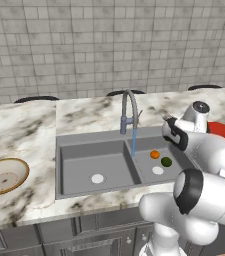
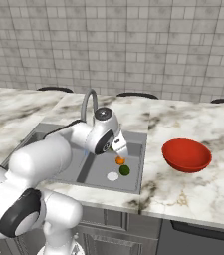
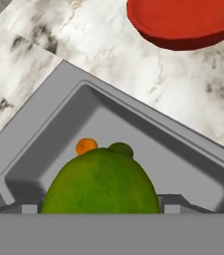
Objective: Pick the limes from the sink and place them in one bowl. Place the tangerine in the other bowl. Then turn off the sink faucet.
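Observation:
My gripper [image 2: 117, 146] hangs above the right basin of the sink [image 1: 74, 170], shut on the lighter green lime [image 3: 101, 182], which bulges between the fingertips in the hand view. Below it on the basin floor lie the tangerine [image 1: 155, 154] [image 2: 120, 160] [image 3: 86, 146] and the darker lime [image 1: 166, 161] [image 2: 125, 170] [image 3: 121, 149], close together by the white drain [image 2: 112, 176]. The red bowl [image 2: 186, 154] [image 3: 183, 22] stands on the counter right of the sink. The tan bowl [image 1: 4, 176] sits on the counter at far left. Water runs from the faucet [image 1: 128, 112].
The marble counter [image 2: 198, 194] surrounds the sink, with a tiled wall behind. A divider [image 1: 136, 167] separates the two basins. My white arm stretches over the sink's right side and hides part of the red bowl [image 1: 224, 131] in the left base view.

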Controlling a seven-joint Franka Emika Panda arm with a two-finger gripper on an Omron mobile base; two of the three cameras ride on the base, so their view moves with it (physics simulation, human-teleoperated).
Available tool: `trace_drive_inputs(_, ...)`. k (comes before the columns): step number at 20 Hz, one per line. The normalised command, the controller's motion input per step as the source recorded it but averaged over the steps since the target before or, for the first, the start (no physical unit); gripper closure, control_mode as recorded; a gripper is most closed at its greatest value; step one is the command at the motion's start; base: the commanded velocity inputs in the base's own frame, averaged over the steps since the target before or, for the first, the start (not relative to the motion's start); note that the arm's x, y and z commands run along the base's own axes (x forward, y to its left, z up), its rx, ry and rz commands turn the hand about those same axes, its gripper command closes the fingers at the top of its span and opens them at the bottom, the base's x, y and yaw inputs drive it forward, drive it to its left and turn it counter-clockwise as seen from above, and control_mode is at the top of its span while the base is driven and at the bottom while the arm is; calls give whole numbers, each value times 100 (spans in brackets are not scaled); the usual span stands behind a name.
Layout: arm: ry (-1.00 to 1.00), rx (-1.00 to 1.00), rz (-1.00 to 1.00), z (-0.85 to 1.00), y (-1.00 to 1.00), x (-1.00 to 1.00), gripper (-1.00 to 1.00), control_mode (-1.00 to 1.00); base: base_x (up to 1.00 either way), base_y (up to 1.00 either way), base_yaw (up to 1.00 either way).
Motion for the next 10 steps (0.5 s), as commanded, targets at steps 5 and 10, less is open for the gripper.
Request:
trace_drive_inputs(5, 11, 0, -11, 26, -21, 15, 100, -100, 0, 0, 0)
trace_drive_inputs(10, 7, 0, -12, 16, -20, 7, 100, -100, 0, 0, 0)
